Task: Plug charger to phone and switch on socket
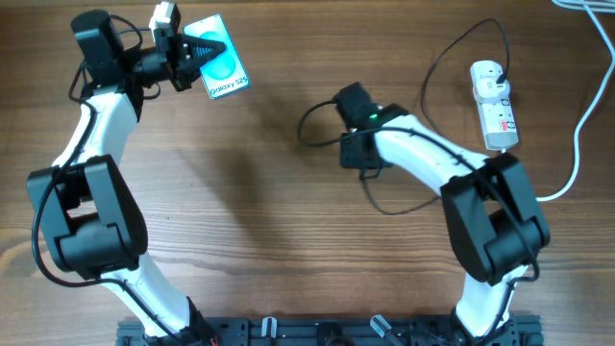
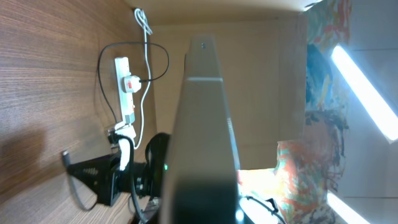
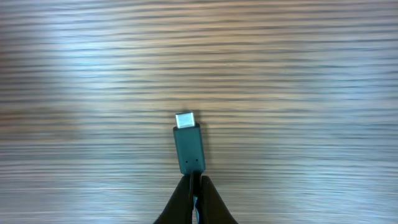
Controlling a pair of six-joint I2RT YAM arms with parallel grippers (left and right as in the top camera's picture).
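fingers [image 3: 182,208] of the right gripper [image 3: 195,186] are pinched on the charger [image 3: 188,148] just behind its plug, over the table [image 3: 311,62]; the left gripper [image 1: 197,50] grips the phone [image 1: 226,72] at far left. plugging seems in hand: next, the tip must line up squarely with the phone's edge. overhead and the left wrist view show the gap between them.

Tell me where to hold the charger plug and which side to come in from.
Grip the dark moulded body of the charger plug at its rear end, by the cable, coming in from above, across its long axis. The metal tip has to stay bare to enter the phone, and the narrow body looks flat-sided enough for the pads. The right gripper pinches about there.
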